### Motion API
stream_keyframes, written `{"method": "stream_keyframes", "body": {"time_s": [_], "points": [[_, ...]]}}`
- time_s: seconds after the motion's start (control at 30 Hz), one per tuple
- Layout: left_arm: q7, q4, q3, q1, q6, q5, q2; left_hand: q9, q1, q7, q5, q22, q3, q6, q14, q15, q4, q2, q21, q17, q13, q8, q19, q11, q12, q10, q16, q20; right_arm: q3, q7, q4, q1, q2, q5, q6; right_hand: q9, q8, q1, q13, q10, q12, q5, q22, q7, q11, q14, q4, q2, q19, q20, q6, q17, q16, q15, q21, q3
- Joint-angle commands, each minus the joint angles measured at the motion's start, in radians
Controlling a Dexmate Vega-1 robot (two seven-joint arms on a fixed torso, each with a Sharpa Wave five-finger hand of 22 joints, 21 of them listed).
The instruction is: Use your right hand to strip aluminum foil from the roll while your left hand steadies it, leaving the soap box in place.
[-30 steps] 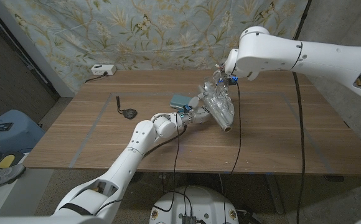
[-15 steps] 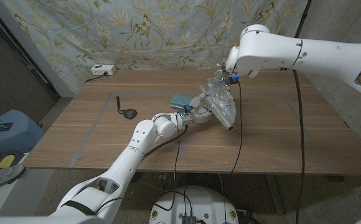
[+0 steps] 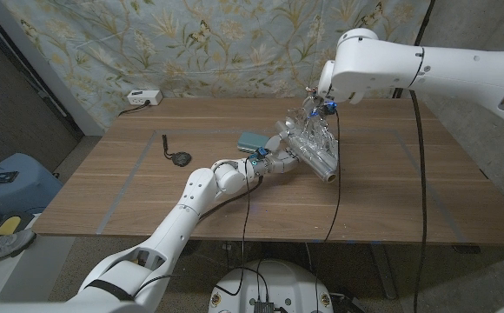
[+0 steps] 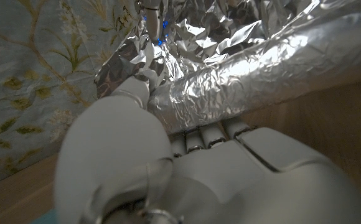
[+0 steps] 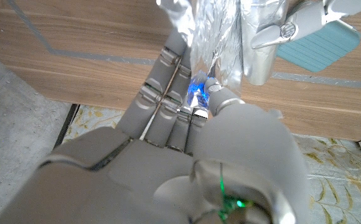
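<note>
We see our left hand [image 3: 269,162] gripping one end of the foil roll [image 3: 315,159], which is held above the tabletop [image 3: 130,187]. Just above it, our right hand [image 3: 315,111] pinches the crinkled foil sheet [image 3: 304,130] between thumb and fingers [image 5: 162,81], lifted off the roll. The teal soap box [image 3: 250,141] sits closed just beside our left hand. The left wrist view shows the fingers [image 4: 208,134] pressed against the roll's wrinkled side; the right wrist view shows the soap box corner [image 5: 320,43].

Our left arm stretches forward low over the bench, its left hand [image 3: 272,162] wrapped around the foil roll [image 3: 315,162]. Our right arm reaches in from above; the right hand [image 3: 315,111] pinches the crinkled foil sheet [image 3: 307,132].
</note>
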Motion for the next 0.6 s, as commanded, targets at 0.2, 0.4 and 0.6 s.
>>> {"method": "stream_keyframes", "body": {"time_s": [0.2,0.4,0.6], "points": [[-0.047,0.063,-0.006,-0.005,0.042,-0.028,-0.021,-0.001,-0.022,0.003,-0.010,0.000,0.000,-0.003,0.004,-0.007,0.005,-0.004,-0.001,0.003,0.004,-0.001,0.000,-0.002,0.004,0.005,0.004,0.000,-0.060,-0.002,0.061,0.066,0.043,0.047,0.000,0.005,-0.007,0.014,0.006,-0.001,0.009,-0.003,0.003,0.002,-0.001,0.007,0.002,0.003,-0.005,0.000,0.003,0.007,-0.005,-0.007,0.010,0.003],[-0.037,0.080,-0.021,-0.008,0.048,-0.045,-0.030,-0.002,-0.031,0.005,-0.012,0.000,0.000,0.004,0.006,-0.007,0.008,-0.004,-0.001,0.003,0.005,0.002,0.002,-0.003,0.005,0.006,0.004,-0.001,-0.073,0.026,0.086,0.077,0.060,0.030,0.000,0.006,-0.007,0.016,0.005,-0.002,0.009,-0.003,0.003,0.002,-0.004,0.012,0.003,0.004,-0.006,0.000,0.004,0.011,-0.005,-0.007,0.014,0.002],[-0.032,0.093,-0.029,-0.015,0.061,-0.051,-0.032,-0.003,-0.037,0.006,-0.015,0.000,0.000,0.011,0.010,-0.007,0.009,-0.003,0.001,0.002,0.005,0.004,0.008,-0.002,0.009,0.012,0.004,-0.003,-0.079,0.063,0.105,0.081,0.075,0.002,0.000,0.007,-0.008,0.017,0.003,0.000,0.009,-0.003,0.003,0.001,-0.002,0.012,0.004,0.004,-0.007,-0.001,0.005,0.011,-0.009,-0.006,0.017,0.002]]}}
